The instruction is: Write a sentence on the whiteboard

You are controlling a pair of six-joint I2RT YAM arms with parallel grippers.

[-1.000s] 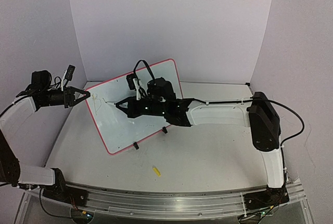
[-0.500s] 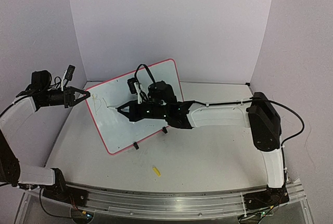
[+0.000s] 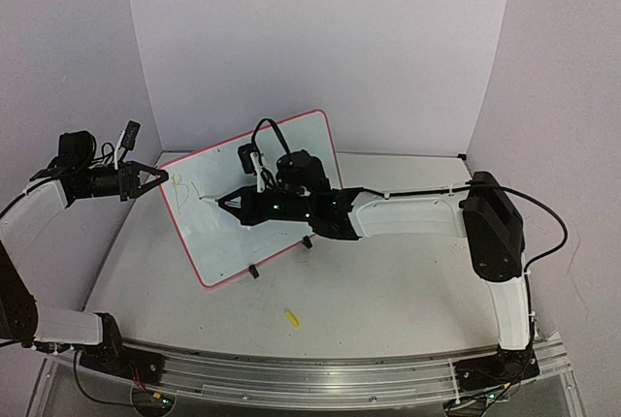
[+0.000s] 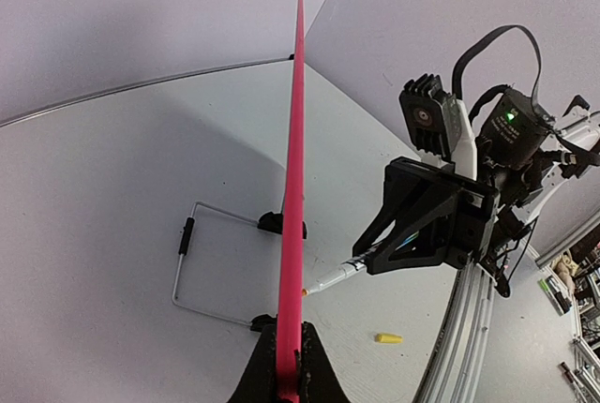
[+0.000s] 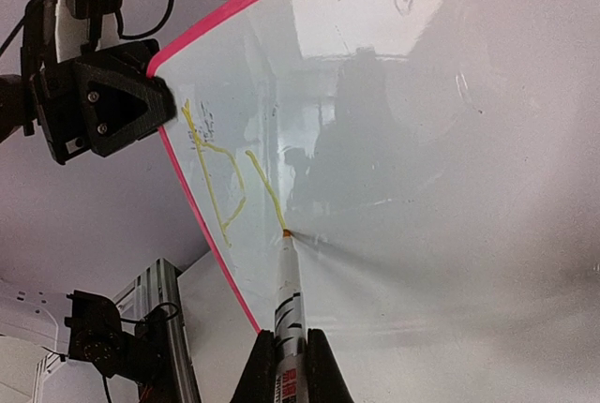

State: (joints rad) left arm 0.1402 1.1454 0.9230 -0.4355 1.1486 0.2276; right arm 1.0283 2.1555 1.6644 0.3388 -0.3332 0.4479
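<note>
Whiteboard (image 3: 218, 238): propped on the table (image 3: 388, 281), tilted back on two black clip feet (image 3: 254, 272); long axis from near-left to far-right in the top view; glossy face toward the right arm.
Left gripper (image 3: 153, 179): clamped on the board's pink rim at its left end; rim seen edge-on between the fingers in the left wrist view; bracing only, no writing.
Right gripper (image 3: 225, 201): pinched narrow on a marker (image 5: 287, 272), barrel in line with the gripper.
Key relation: marker tip touching the board face, at the end of the last of the yellow strokes (image 5: 220, 183), close to the left rim.
Direction of blank: unwritten face opens away from the tip toward the far-right end, along the long axis.
Stage, judged: early; only a few marks down.
Surface: slick, full of reflections; light stand, likely to rock under push without the brace.
Room: plenty rightward; tight leftward, with the left gripper just beside the strokes.
Loose item: small yellow cap (image 3: 291, 318) on the table, well apart from the board.
</note>
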